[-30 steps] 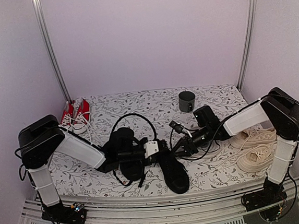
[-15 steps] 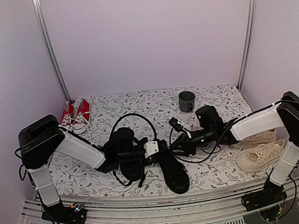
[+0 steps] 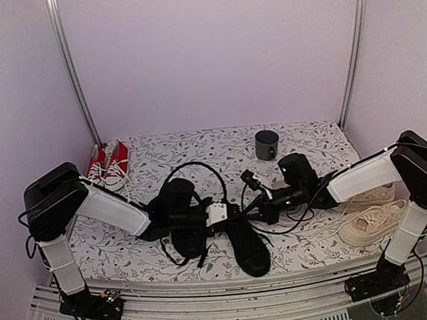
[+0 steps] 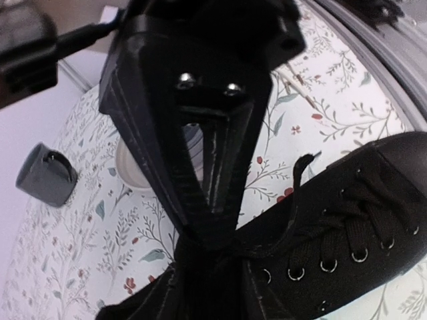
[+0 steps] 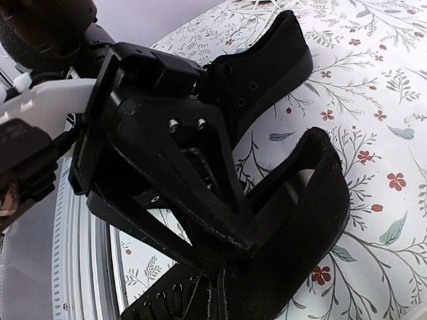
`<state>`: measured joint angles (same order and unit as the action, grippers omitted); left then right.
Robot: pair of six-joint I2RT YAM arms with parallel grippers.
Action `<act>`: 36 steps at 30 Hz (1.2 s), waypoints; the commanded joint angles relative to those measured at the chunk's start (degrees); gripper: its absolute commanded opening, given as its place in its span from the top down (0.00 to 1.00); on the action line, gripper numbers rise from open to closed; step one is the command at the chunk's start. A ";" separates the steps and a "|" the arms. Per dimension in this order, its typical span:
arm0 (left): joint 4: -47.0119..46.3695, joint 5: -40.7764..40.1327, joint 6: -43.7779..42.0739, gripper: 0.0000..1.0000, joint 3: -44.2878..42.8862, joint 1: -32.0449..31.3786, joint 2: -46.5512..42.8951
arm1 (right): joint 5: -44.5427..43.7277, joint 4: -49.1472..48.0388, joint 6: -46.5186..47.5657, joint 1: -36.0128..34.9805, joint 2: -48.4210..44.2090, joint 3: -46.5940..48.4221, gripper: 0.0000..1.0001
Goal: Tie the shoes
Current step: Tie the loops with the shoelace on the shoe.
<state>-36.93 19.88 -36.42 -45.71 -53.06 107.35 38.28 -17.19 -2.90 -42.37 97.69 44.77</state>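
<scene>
Risk: right gripper (image 5: 203, 263), jaws pressed together on a lace (image 5: 195, 288) of the shoes (image 3: 245, 245), may slip; left gripper (image 4: 203, 230) looks narrowly parted, grip unclear.

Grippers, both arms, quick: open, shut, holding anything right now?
Left gripper: fingers nearly together at a black shoe; whether it grips a lace cannot be told.
Right gripper: shut at the same black shoe; a held lace cannot be confirmed.
</scene>
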 commanded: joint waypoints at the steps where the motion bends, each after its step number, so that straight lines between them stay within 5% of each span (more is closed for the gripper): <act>1: 17.61 5.70 -7.39 0.55 -5.25 1.61 -3.79 | 0.29 -1.18 0.61 -0.26 -2.17 -0.99 0.99; 6: 26.34 6.83 -10.65 0.42 -9.44 2.54 -3.45 | 0.39 -1.17 0.61 -0.30 -2.06 -1.08 0.99; 13: 30.03 8.27 -11.75 0.39 -12.60 2.33 -0.31 | 0.78 -1.27 0.26 -0.27 -2.19 -1.12 0.99; 26: 14.89 6.42 -6.40 0.65 -7.31 1.94 -1.61 | 1.20 -0.83 0.26 -0.26 -2.74 -1.42 0.99; 36: 12.43 10.10 -0.91 0.68 -8.33 3.68 0.15 | 2.70 0.49 0.35 -0.26 -3.47 -1.25 0.99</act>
<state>-21.52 27.81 -40.14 -53.69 -50.61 106.21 39.16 -17.10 -2.79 -42.37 95.83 43.81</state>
